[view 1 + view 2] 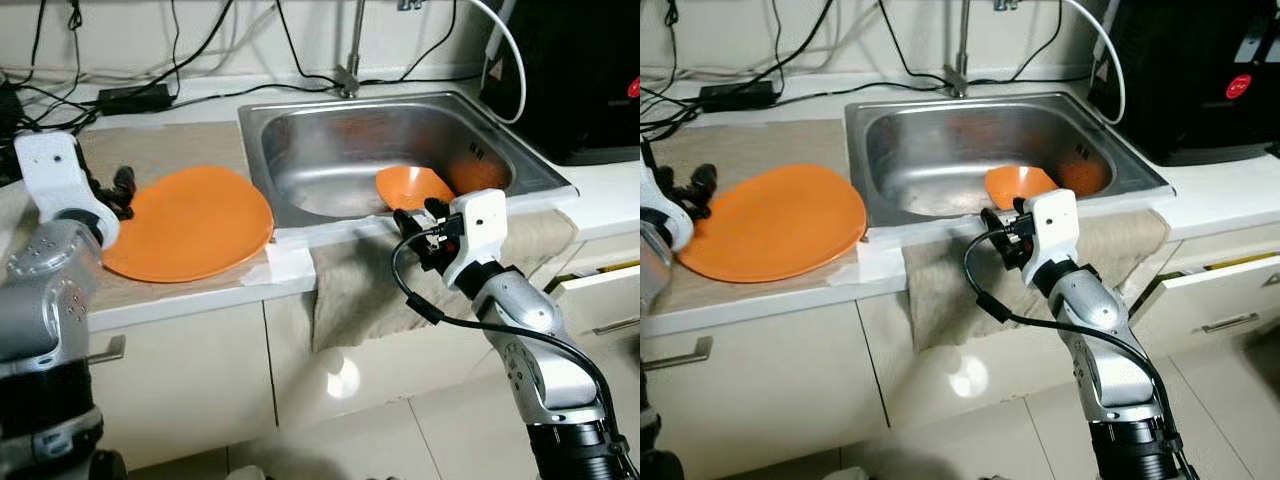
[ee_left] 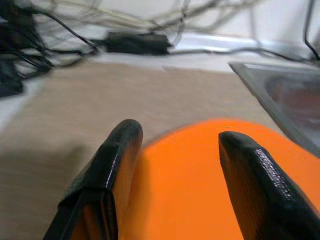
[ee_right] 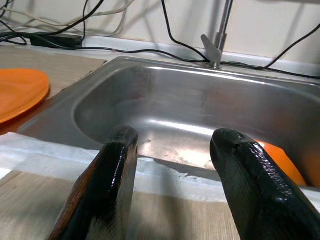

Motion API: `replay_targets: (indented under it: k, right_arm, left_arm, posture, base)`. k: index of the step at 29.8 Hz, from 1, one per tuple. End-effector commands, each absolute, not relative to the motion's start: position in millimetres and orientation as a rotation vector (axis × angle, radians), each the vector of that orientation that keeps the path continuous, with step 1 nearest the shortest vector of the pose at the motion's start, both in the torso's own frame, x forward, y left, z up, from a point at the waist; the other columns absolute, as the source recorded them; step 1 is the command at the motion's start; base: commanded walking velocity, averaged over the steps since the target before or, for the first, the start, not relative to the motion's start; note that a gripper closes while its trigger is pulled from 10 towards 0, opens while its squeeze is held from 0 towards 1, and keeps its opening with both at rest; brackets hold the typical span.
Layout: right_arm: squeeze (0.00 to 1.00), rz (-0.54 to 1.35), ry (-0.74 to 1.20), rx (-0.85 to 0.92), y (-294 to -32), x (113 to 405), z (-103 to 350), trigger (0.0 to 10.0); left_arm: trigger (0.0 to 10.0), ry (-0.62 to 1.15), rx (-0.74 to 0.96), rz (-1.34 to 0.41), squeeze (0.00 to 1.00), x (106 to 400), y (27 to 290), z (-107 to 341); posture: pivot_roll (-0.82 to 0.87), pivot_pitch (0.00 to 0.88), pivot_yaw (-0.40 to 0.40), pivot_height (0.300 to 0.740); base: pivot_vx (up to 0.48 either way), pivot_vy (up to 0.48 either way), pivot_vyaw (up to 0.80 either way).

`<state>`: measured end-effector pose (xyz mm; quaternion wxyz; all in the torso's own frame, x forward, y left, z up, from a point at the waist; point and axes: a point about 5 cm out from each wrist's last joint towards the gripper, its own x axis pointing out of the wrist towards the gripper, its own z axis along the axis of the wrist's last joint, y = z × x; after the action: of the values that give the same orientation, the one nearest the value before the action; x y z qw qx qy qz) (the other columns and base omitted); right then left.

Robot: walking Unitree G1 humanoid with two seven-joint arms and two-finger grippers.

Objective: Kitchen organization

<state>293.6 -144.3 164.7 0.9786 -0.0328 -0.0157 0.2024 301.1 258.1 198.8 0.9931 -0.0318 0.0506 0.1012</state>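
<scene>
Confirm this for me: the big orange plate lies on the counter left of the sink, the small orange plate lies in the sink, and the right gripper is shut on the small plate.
Not quite. The right gripper is open and holds nothing; the right wrist view shows its fingers apart at the front rim of the sink. The rest holds: the big orange plate lies on the counter, the small orange plate in the sink.

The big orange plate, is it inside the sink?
No, the big orange plate lies on the counter mat beside the sink.

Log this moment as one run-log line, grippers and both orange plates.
left gripper: open over large orange plate on counter | right gripper: open at sink front rim | small orange plate: in sink
</scene>
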Motion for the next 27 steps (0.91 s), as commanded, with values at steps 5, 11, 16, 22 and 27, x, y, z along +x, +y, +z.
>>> replay_targets:
  k: [5, 11, 16, 22, 27]
  right_arm:
    - [0.0, 0.432, -0.052, -0.063, -136.3, 298.5, 173.3, 10.0]
    - [0.0, 0.459, -0.045, -0.069, -132.8, 298.6, 173.0, 10.0]
    - [0.0, 0.466, -0.031, -0.09, -132.0, 300.6, 171.7, 10.0]
    - [0.0, 0.468, -0.03, -0.099, -131.6, 301.9, 171.7, 10.0]
    - [0.0, 0.46, -0.023, -0.108, -133.4, 302.8, 170.7, 10.0]
  left_arm:
    - [10.0, -0.008, -0.161, 0.188, 0.0, 295.2, 233.6, 198.4]
    - [10.0, -0.035, -0.155, 0.213, 0.0, 293.6, 229.7, 201.9]
    - [10.0, -0.041, -0.149, 0.237, 0.0, 294.7, 224.5, 201.6]
    - [10.0, -0.057, -0.141, 0.238, 0.0, 295.7, 218.7, 202.9]
    - [10.0, -0.075, -0.125, 0.241, 0.0, 296.8, 216.3, 206.7]
  posture:
    - [0.09, 0.015, -0.018, 0.74]
    - [0.1, 0.016, -0.024, 0.74]
    - [0.1, 0.019, -0.03, 0.74]
    - [0.1, 0.018, -0.031, 0.74]
    - [0.09, 0.02, -0.028, 0.74]
  base:
    - [0.0, -0.049, 0.0]
    - [0.0, -0.402, 0.0]
    - [0.0, -0.265, 0.08]
    - [0.0, 0.0, 0.75]
    - [0.0, 0.0, 0.79]
